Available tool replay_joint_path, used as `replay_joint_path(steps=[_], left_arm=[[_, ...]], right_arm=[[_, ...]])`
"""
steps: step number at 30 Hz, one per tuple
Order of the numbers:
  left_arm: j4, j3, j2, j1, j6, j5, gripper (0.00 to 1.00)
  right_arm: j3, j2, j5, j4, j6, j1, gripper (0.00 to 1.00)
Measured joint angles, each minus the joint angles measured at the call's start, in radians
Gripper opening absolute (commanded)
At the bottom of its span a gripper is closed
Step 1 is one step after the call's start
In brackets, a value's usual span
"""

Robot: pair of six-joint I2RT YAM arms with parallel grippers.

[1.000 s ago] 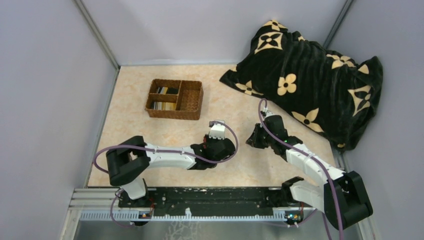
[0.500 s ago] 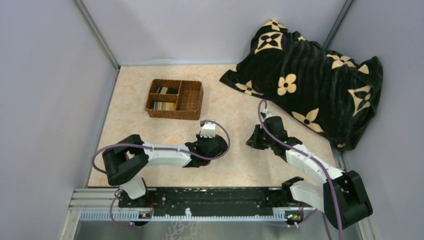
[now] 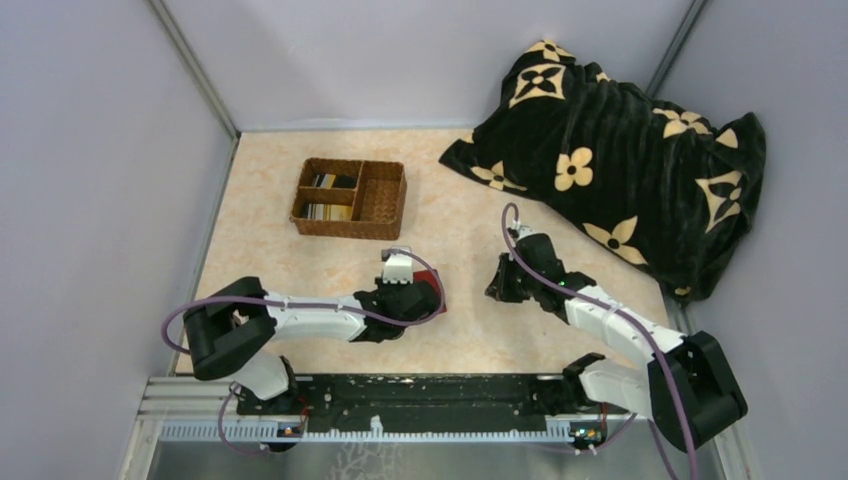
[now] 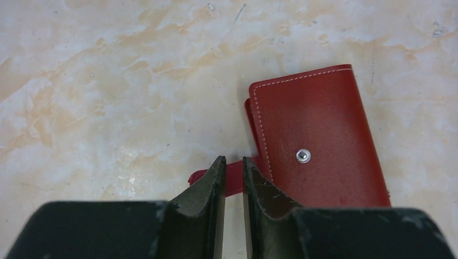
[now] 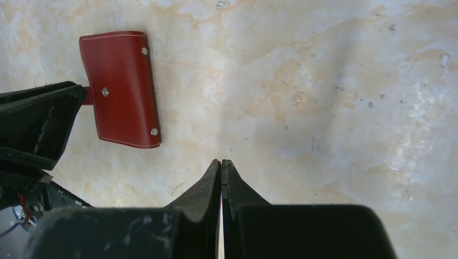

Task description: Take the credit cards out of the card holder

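Note:
The red card holder [image 4: 318, 140] lies closed and flat on the marble table, silver snap stud up. It also shows in the right wrist view [image 5: 121, 89] and the top view [image 3: 434, 298]. My left gripper [image 4: 233, 160] is slightly open over its little red snap tab [image 4: 233, 178] at the holder's left edge. My right gripper [image 5: 222, 161] is shut and empty, over bare table to the right of the holder; in the top view [image 3: 497, 287] it is a short way from it. Several credit cards [image 3: 330, 212] lie in the basket's left compartments.
The brown wicker divided basket [image 3: 380, 200] stands at the back left. A black blanket with tan flowers [image 3: 620, 150] is heaped at the back right. Grey walls close in the table on three sides. The left arm's body shows in the right wrist view [image 5: 38, 124].
My left gripper has moved left and slightly nearer, and the red holder now shows at its tip. My right gripper has shifted a little to the left.

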Motion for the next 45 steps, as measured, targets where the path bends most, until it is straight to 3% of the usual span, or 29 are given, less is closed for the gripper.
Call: replay_joint_path(steps=[4,10,17,21,29,34,45], left_arm=[[-0.006,-0.029,-0.012,0.0,-0.02,0.01,0.23],[-0.009,-0.057,-0.014,0.0,-0.053,0.014,0.23],[-0.011,-0.098,-0.057,0.0,-0.093,0.011,0.23],[0.0,-0.154,-0.113,0.0,-0.096,0.011,0.23],[0.073,-0.215,-0.158,0.0,-0.086,0.014,0.24],[0.135,-0.277,-0.209,0.0,-0.072,0.016,0.23],[0.195,-0.312,-0.23,0.0,-0.05,0.019,0.22]], right_arm=[[0.051,0.033,0.039,-0.026,-0.008,0.065,0.0],[0.181,0.114,0.145,-0.071,-0.026,0.176,0.2],[0.297,0.228,0.2,-0.083,-0.034,0.247,0.27],[0.399,0.337,0.208,-0.103,-0.05,0.259,0.39],[0.789,0.655,0.262,-0.228,-0.116,0.368,0.68],[0.949,0.787,0.31,-0.336,-0.133,0.425,0.79],[1.069,0.898,0.406,-0.511,-0.135,0.499,0.8]])
